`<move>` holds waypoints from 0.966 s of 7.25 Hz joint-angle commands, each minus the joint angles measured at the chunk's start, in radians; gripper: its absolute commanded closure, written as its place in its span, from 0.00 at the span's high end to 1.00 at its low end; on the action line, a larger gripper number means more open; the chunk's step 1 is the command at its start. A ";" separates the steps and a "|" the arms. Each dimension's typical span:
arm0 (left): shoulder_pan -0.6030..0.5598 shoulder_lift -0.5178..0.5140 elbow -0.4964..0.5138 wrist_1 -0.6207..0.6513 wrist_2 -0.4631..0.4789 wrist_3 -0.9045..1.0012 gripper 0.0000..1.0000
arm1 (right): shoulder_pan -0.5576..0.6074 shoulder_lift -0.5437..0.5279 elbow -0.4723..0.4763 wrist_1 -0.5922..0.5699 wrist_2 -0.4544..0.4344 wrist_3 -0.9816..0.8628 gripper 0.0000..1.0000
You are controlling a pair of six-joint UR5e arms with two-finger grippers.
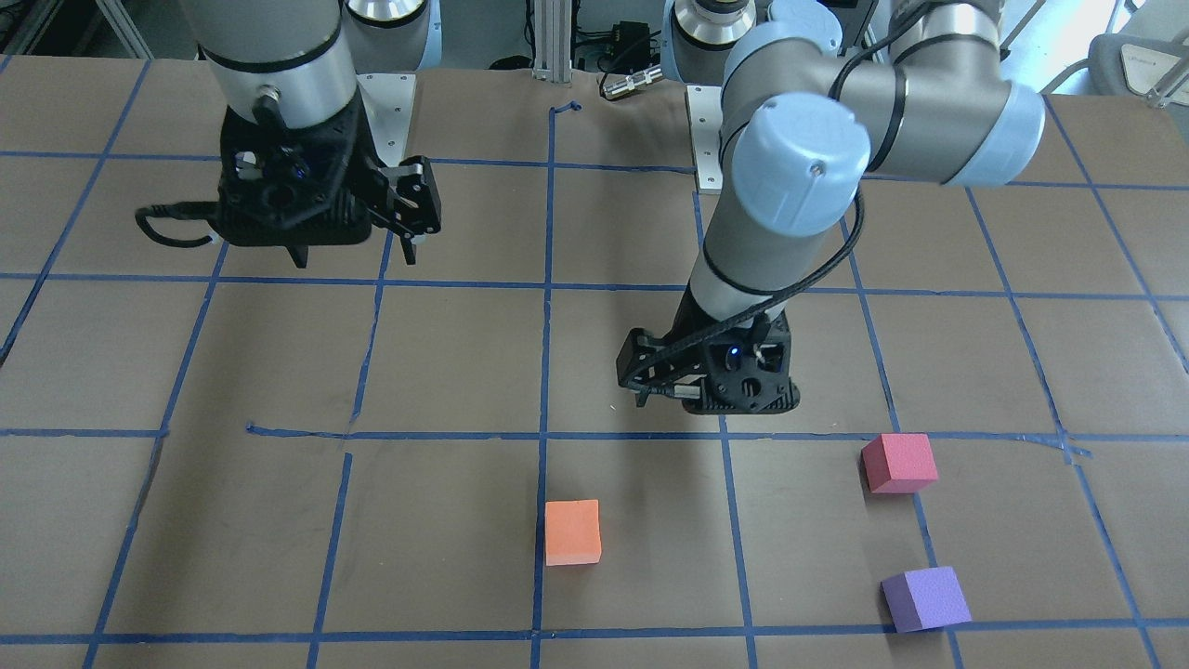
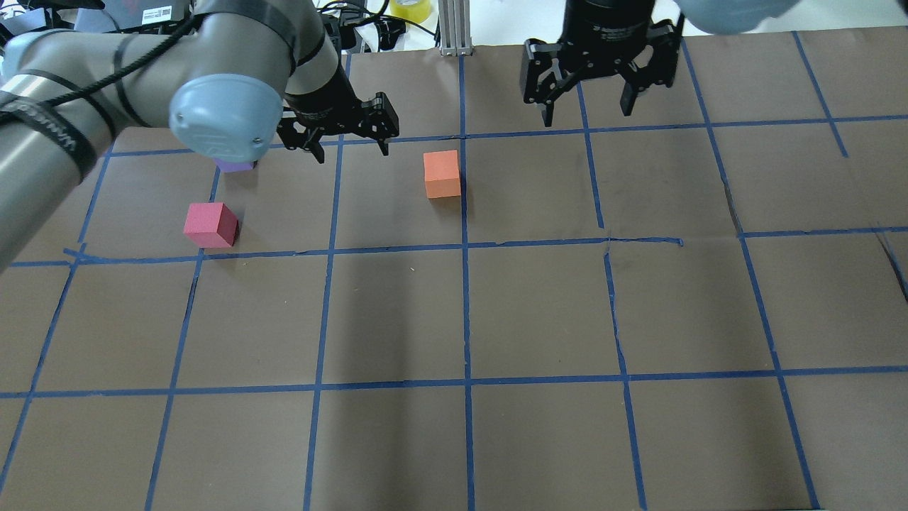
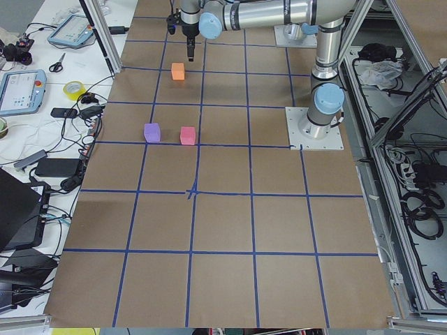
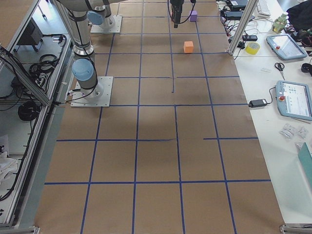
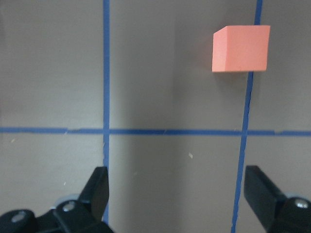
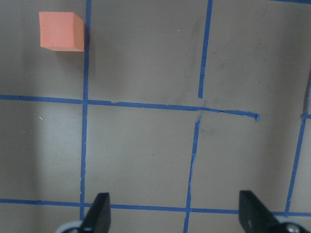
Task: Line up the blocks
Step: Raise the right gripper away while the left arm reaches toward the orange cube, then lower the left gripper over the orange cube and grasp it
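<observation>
The orange block [image 2: 442,174] sits near the table's middle line at the far side. The pinkish red block [image 2: 210,225] lies to its left, and the purple block [image 2: 234,166] is mostly hidden behind my left arm's wrist. In the front view all three show: orange [image 1: 572,532], pinkish red [image 1: 898,463], purple [image 1: 925,599]. My left gripper [image 2: 352,152] is open and empty, hovering between the purple and orange blocks. In its wrist view the orange block [image 5: 241,48] is ahead to the right. My right gripper [image 2: 587,117] is open and empty, right of the orange block [image 6: 61,31].
The brown table [image 2: 539,312] carries a grid of blue tape lines. Tablets, tape rolls and cables lie on the side bench [image 3: 42,84] beyond the table's far edge. The arm bases [image 3: 314,129] stand on the robot's side.
</observation>
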 commanded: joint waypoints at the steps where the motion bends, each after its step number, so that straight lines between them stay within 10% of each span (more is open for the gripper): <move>1: -0.031 -0.151 0.014 0.166 0.045 -0.114 1.00 | -0.032 -0.120 0.149 -0.113 0.001 -0.011 0.97; 7: -0.132 -0.353 0.146 0.254 0.047 -0.230 1.00 | -0.162 -0.128 0.138 -0.106 0.099 -0.021 1.00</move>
